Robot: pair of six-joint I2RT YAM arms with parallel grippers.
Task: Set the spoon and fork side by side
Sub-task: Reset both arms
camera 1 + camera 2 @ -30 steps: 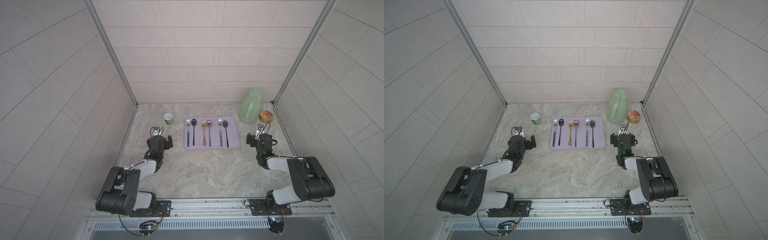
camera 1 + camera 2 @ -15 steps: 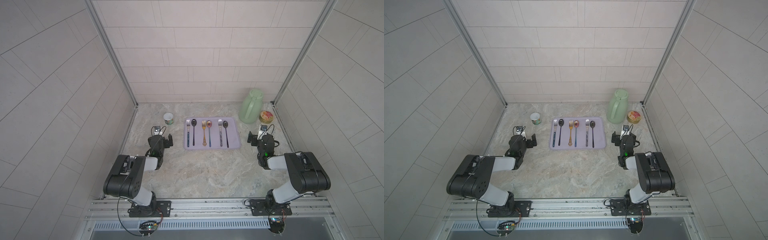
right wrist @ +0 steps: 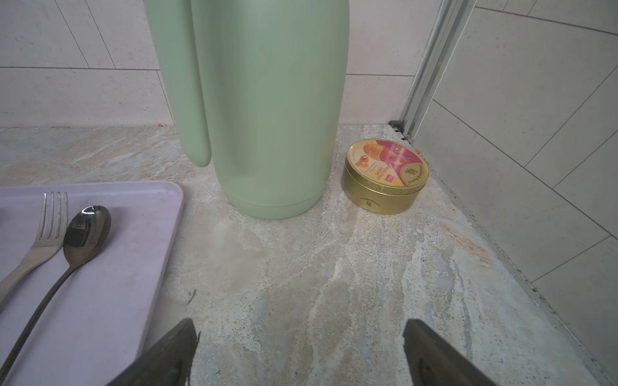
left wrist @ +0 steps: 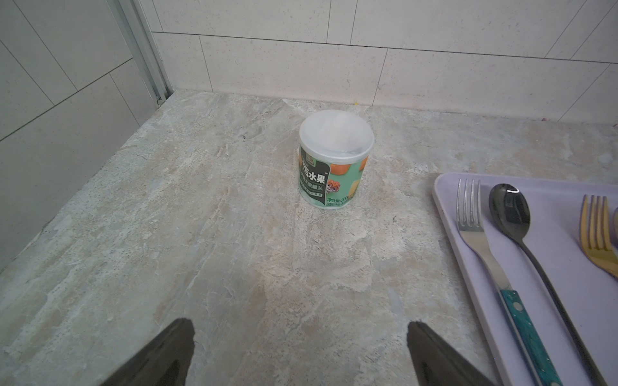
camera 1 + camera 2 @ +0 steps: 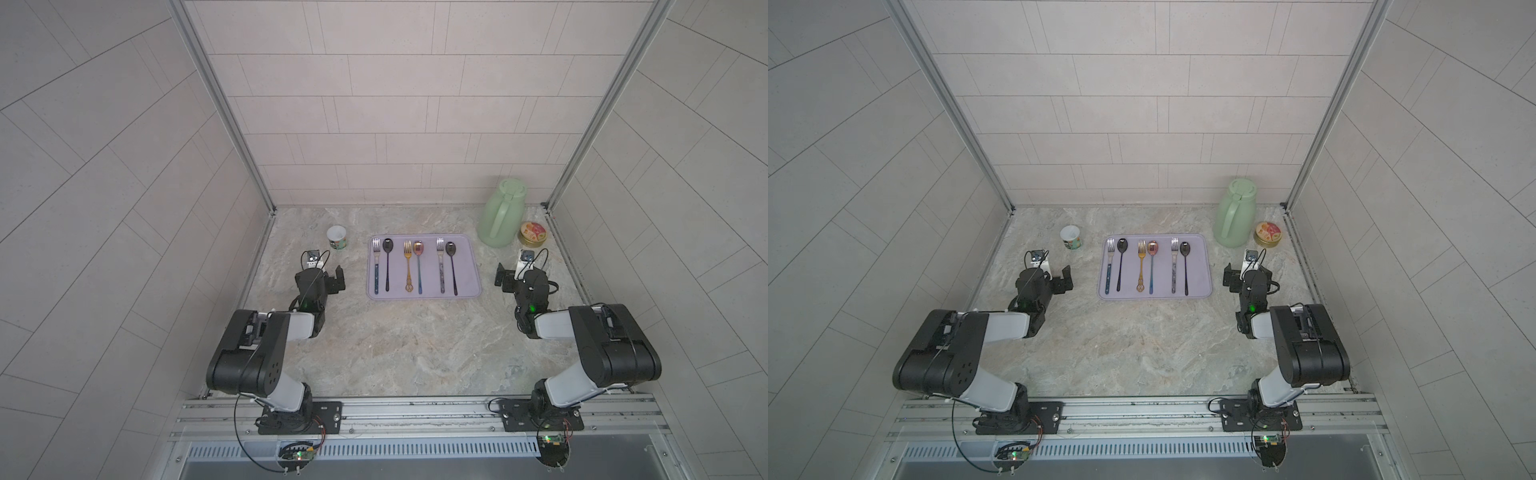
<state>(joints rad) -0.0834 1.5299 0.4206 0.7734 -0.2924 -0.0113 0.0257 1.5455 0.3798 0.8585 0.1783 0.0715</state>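
Black left end effector (image 4: 297, 334) and right end effector (image 3: 299, 329), both wide open, holding nothing.

- both top views are evenly but rather dimly lit, greyish, with soft overhead light and no hard shadows.
- their wide lens bows the wall tile lines toward the edges.
- the wrist views are brighter, and sharp on the bench (image 3: 334, 267).
- the green jug (image 3: 267, 117) casts only a faint shadow at its foot.
- a small white glint sits on the black spoon (image 4: 509, 209).
- the left pincer (image 4: 299, 324) and right pincer (image 3: 301, 322) show dark and blurred.
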